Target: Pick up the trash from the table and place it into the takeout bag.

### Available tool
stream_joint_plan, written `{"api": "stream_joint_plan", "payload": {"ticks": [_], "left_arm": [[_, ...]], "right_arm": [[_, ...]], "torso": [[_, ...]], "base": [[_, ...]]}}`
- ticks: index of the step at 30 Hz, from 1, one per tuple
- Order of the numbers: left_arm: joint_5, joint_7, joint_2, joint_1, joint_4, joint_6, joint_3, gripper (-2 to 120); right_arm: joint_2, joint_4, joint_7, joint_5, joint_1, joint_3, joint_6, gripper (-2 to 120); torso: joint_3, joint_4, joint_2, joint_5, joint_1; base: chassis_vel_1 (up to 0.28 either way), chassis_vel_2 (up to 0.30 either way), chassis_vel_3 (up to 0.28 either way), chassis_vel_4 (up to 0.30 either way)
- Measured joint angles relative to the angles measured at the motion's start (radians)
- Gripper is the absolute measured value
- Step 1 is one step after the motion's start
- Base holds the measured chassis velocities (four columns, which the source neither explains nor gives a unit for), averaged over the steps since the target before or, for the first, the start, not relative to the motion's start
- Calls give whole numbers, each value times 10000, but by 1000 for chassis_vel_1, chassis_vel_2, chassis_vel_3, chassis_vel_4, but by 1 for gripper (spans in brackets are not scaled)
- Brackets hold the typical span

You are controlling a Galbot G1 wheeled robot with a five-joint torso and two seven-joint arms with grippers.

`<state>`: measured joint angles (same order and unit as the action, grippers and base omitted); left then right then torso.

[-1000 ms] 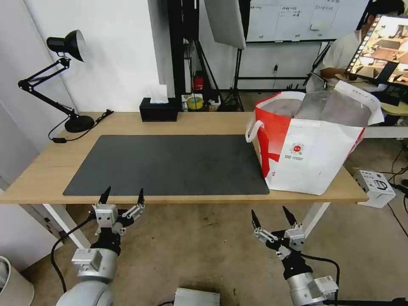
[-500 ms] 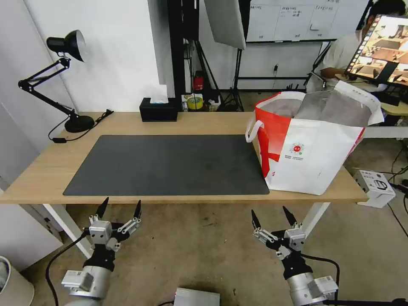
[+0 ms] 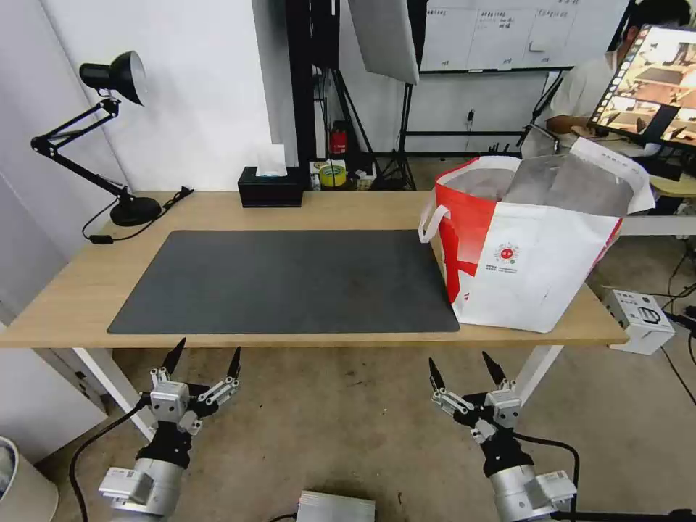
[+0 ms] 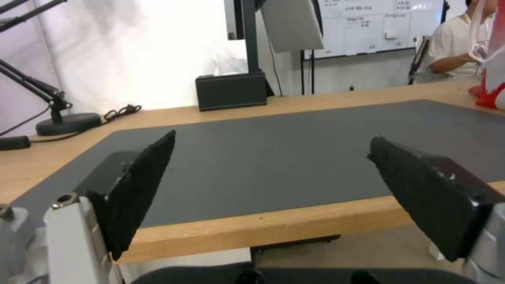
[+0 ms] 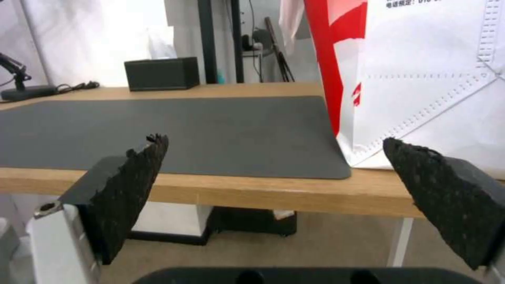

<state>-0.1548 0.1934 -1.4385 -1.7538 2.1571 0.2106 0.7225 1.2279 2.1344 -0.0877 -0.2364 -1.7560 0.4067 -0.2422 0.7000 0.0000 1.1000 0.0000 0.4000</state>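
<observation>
The takeout bag (image 3: pixel 533 254) stands upright on the right end of the table (image 3: pixel 65 290), mouth open, foil lining showing; its white and red side (image 5: pixel 421 71) fills much of the right wrist view. No trash shows on the table or the dark grey mat (image 3: pixel 290 279); whatever the bag holds is hidden. My left gripper (image 3: pixel 206 357) hangs open in front of the table's front edge on the left, nothing between its fingers (image 4: pixel 142 185). My right gripper (image 3: pixel 463 369) hangs open in front of the front edge toward the right, also holding nothing, its fingers (image 5: pixel 126 189) higher than the tabletop.
A black tissue box (image 3: pixel 271 187) sits at the table's back edge. A black desk lamp (image 3: pixel 109 130) with its cable stands at the back left corner. A white box (image 3: pixel 641 319) lies on the floor to the right; a person sits at a monitor behind.
My left gripper has dropped lower and drawn back from the table's front edge, staying open. The right arm has not moved.
</observation>
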Motion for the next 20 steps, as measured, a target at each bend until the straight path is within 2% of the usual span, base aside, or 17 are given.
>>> {"api": "stream_joint_plan", "payload": {"ticks": [20], "left_arm": [[73,-109,-20,18,-25,-2,-65,100]], "right_arm": [[0,0,0,0,0,0,0,100]], "torso": [[0,0,0,0,0]], "base": [[0,0,0,0]]}}
